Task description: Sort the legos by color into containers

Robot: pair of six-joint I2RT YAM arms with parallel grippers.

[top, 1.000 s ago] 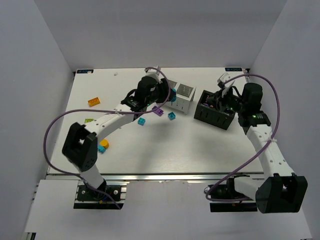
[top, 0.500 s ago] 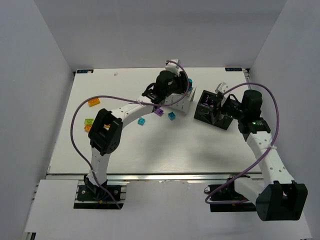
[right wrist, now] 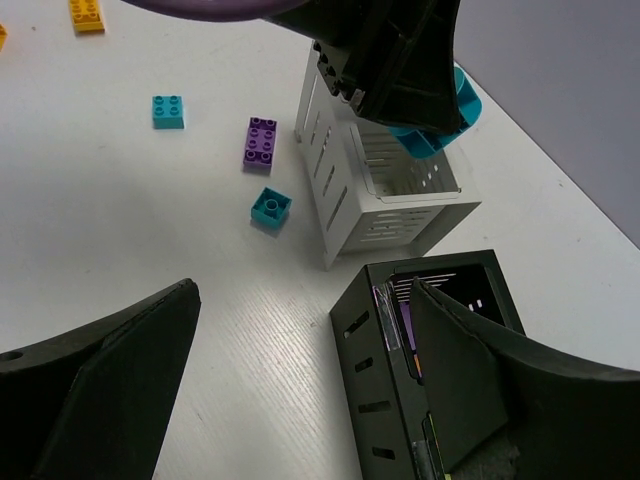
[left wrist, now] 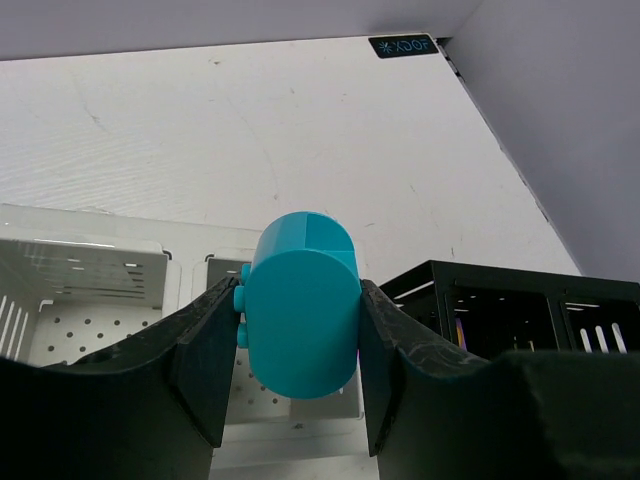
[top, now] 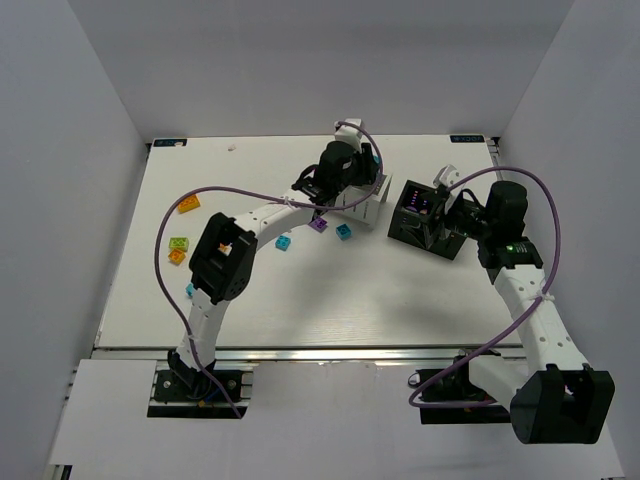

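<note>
Pinching a rounded cyan brick (left wrist: 300,310) between both fingers, the left claw (left wrist: 297,300) is closed on it and holds it in the air over the white box (left wrist: 95,285), above the end nearer the black box (left wrist: 520,305). In the top view this group sits in the upper middle of the frame. The two boxes are just beside each other, white to the left and black to the right. The right claw (right wrist: 302,290) is spread wide with nothing between its fingers (right wrist: 100,390). It hovers by the black box, and one finger crosses that box's near corner in the wrist view. A purple piece (right wrist: 408,330) shows inside the black box; what else lies in there cannot be told. On the table (top: 400,290), just left of the white box, a purple brick (top: 318,224) and two small cyan bricks (top: 344,232) lie loose and apart from one another. At the far left of the frame sit an orange brick (top: 187,204) and, lower down, a lime brick (top: 179,243) with a second orange brick (top: 176,257) right beside it.
</note>
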